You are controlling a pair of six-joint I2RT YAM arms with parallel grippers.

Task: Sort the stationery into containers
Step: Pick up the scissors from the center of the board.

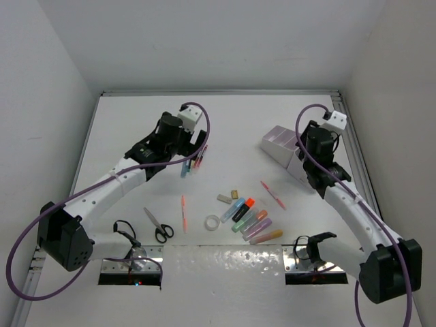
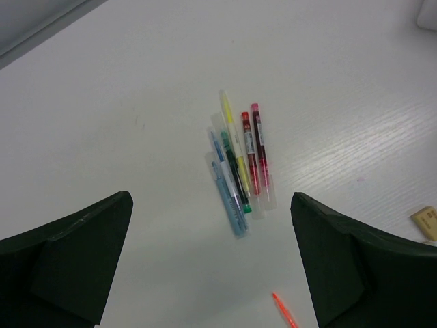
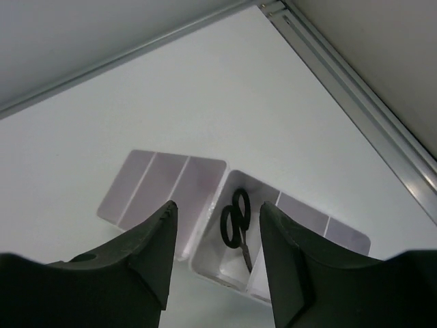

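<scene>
My left gripper [image 1: 198, 151] is open and empty above a bundle of several thin coloured pens [image 1: 193, 165]. In the left wrist view the pens [image 2: 240, 164] lie on the table ahead of the open gripper [image 2: 212, 270]. My right gripper [image 1: 308, 157] is open and empty above the pale lilac-white organizer [image 1: 279, 144]. In the right wrist view black-handled scissors [image 3: 237, 222] lie in one organizer [image 3: 157, 183] compartment, just beyond the open gripper [image 3: 215, 256]. A second pair of scissors [image 1: 158, 225] lies at the front left. Pastel highlighters [image 1: 251, 219], a clear tape ring [image 1: 213, 222] and beige erasers [image 1: 225, 198] lie mid-table.
An orange pen [image 1: 183, 212] and a pink pen [image 1: 273, 194] lie loose on the table; the orange pen's tip [image 2: 285, 311] and an eraser [image 2: 426, 222] show in the left wrist view. White walls close in the table on three sides. Purple cables loop along both arms.
</scene>
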